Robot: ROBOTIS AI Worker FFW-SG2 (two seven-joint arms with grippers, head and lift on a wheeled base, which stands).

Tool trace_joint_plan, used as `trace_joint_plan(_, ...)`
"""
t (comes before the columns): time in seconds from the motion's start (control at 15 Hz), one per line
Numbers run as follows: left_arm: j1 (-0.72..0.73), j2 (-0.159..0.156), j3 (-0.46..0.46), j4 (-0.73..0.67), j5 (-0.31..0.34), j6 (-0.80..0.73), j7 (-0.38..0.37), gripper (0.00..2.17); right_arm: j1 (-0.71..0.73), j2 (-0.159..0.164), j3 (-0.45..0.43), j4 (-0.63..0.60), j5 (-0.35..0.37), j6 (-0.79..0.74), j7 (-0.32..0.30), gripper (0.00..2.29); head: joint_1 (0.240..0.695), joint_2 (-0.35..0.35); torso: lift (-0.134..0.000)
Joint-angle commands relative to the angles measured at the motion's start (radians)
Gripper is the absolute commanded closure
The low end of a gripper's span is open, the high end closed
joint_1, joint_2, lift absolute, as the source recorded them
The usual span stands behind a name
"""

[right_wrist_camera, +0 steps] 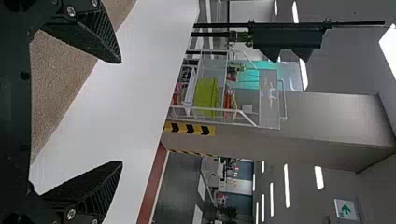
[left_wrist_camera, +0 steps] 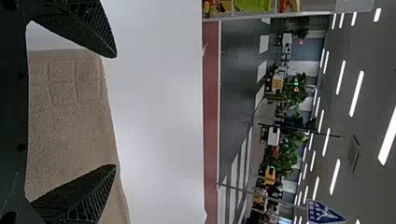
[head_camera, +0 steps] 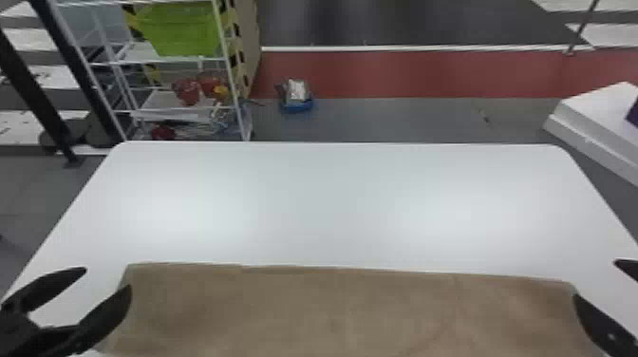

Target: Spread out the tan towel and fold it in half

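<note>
left gripper (head_camera: 108,279): fingers apart, at the towel's (head_camera: 332,313) far left corner. right gripper (head_camera: 595,279): fingers apart, by the far right corner. towel lies flat on the table's (head_camera: 308,204) near part. rack (head_camera: 229,71) with green bin (head_camera: 182,31) stands beyond.

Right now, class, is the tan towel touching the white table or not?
Touching: in the head view, the tan towel lies flat on the white table.

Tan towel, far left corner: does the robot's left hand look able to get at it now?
Probably yes. The left hand is open right by that corner of the tan towel, and nothing seems to be in the way. How high its fingers are above the cloth is hard to tell.
</note>
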Motion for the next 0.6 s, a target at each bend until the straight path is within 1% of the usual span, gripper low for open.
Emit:
trace_joint_plan(0.0, 0.000, -0.003, -0.002, 0.000, 0.000, -0.001, 0.000, 0.04, 0.009, 0.002, -0.007, -0.013, -0.007, 0.016, -0.003, 0.06, 0.695, 0.028, -0.123)
trace_joint_plan(0.13, 0.000, -0.003, -0.006, 0.001, -0.002, -0.001, 0.003, 0.04, 0.010, 0.013, -0.016, -0.034, -0.008, 0.047, -0.008, 0.06, 0.695, 0.021, -0.123)
trace_joint_plan(0.27, 0.002, -0.003, -0.009, 0.001, -0.005, -0.001, 0.005, 0.04, 0.012, 0.015, -0.015, -0.051, -0.008, 0.080, -0.013, 0.07, 0.695, 0.018, -0.123)
trace_joint_plan(0.33, 0.002, -0.003, -0.011, 0.001, -0.005, -0.001, 0.006, 0.04, 0.012, 0.016, -0.012, -0.059, -0.007, 0.093, -0.025, 0.07, 0.695, 0.018, -0.123)
trace_joint_plan(0.4, 0.002, -0.003, -0.017, 0.003, -0.009, -0.001, 0.024, 0.04, 0.012, 0.018, -0.015, -0.070, 0.003, 0.114, -0.037, 0.07, 0.695, 0.017, -0.123)
trace_joint_plan(0.47, 0.002, -0.003, -0.025, 0.003, -0.029, -0.007, 0.041, 0.04, 0.012, 0.019, -0.024, -0.085, 0.012, 0.169, -0.049, 0.07, 0.695, 0.017, -0.123)
trace_joint_plan(0.53, 0.005, -0.003, -0.040, 0.015, -0.046, -0.023, 0.064, 0.05, 0.010, 0.027, -0.036, -0.093, 0.012, 0.191, -0.059, 0.07, 0.695, 0.018, -0.123)
